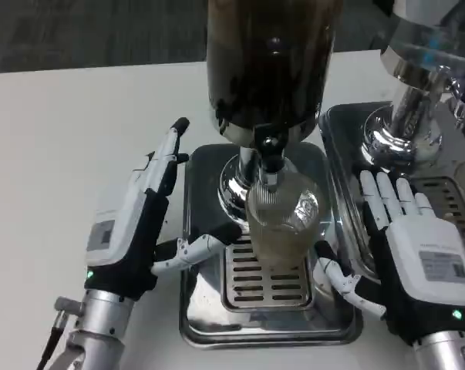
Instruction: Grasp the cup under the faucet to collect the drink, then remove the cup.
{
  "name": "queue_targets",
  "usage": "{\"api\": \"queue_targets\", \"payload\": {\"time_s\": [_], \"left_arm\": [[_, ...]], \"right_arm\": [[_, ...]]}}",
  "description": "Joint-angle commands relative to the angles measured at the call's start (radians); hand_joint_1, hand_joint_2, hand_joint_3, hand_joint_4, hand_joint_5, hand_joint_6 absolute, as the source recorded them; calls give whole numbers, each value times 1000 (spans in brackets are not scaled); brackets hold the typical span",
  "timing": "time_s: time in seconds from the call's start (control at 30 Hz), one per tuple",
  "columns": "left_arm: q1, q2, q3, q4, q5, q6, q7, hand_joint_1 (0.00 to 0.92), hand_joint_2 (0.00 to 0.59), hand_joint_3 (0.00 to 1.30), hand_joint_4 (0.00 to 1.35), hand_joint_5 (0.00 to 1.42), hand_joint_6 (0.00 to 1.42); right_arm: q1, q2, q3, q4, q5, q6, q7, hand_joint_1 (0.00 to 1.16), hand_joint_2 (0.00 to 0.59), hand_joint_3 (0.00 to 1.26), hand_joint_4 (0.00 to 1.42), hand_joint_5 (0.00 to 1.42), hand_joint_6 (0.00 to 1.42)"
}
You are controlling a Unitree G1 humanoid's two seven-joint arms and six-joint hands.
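Your cup [282,223] stands on the drip tray [209,324] directly under the faucet [269,158], holding some drink. Both the left robot hand [143,223] and right robot hand [406,247] flank it, fingers spread, gripping nothing. Collecting looks under way; next, close on the cup and lift it clear.

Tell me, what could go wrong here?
The clear plastic cup stands under the dark dispenser's faucet on the steel drip tray, and neither hand holds it. The left hand and right hand flank it, fingers apart; an uneven squeeze might tip it. Lifting too high could hit the faucet.
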Motion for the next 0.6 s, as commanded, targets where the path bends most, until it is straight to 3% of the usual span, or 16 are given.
{"api": "queue_targets", "payload": {"time_s": [0.03,0.23,0.37,0.5,0.6], "left_arm": [[94,56,91,-151,-149,-68,-151,0,0,0,0,92,2],[192,136,214,-380,-381,-130,-418,0,0,31,0,151,23],[200,161,211,-511,-673,-112,-703,0,0,8,0,150,42],[184,159,232,-583,-831,-68,-909,0,34,0,0,154,70],[160,145,250,-613,-886,-32,-1019,0,40,0,0,164,85]], "right_arm": [[17,8,-28,-8,57,-27,-6,241,310,0,0,0,50],[5,-9,-51,-1,133,-82,25,249,286,0,0,0,88],[-2,-15,-70,0,183,-120,42,292,272,0,0,0,106],[3,-12,-75,-9,193,-133,44,299,275,0,0,0,108],[13,-10,-76,-17,192,-138,38,302,279,0,0,0,109]]}}
